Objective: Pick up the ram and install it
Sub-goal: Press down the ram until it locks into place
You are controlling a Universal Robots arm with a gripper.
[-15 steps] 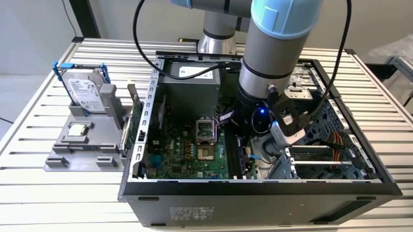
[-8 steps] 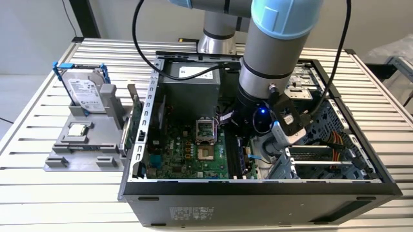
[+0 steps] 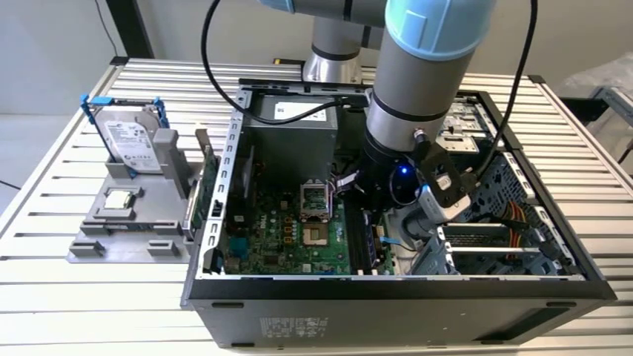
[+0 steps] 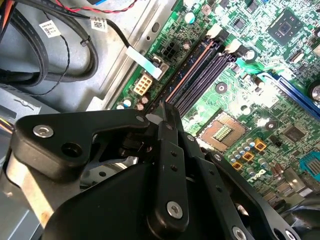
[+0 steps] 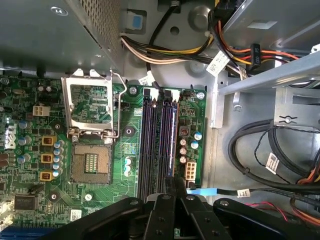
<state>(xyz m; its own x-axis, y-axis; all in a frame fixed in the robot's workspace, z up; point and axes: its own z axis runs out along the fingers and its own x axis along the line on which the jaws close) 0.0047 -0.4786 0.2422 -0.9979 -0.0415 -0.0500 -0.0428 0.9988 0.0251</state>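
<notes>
The ram (image 3: 370,241) is a thin dark stick standing on edge in a memory slot on the green motherboard (image 3: 267,237), inside the open computer case. In both wrist views it appears edge-on as a narrow line along the outermost slot (image 4: 187,72) (image 5: 174,145). My gripper (image 3: 374,210) reaches down into the case over one end of the stick. Its black fingers are shut together, and the tips (image 4: 163,111) (image 5: 173,184) sit right at the end of the ram. The frames do not show whether they clamp it or only touch it.
The open processor socket (image 5: 90,125) lies beside the memory slots. Cable bundles (image 5: 260,150) and a metal bracket (image 5: 270,80) crowd the other side. Outside the case, a grey fixture (image 3: 129,237) holds the hard drive (image 3: 129,141) and a small silver chip (image 3: 118,199).
</notes>
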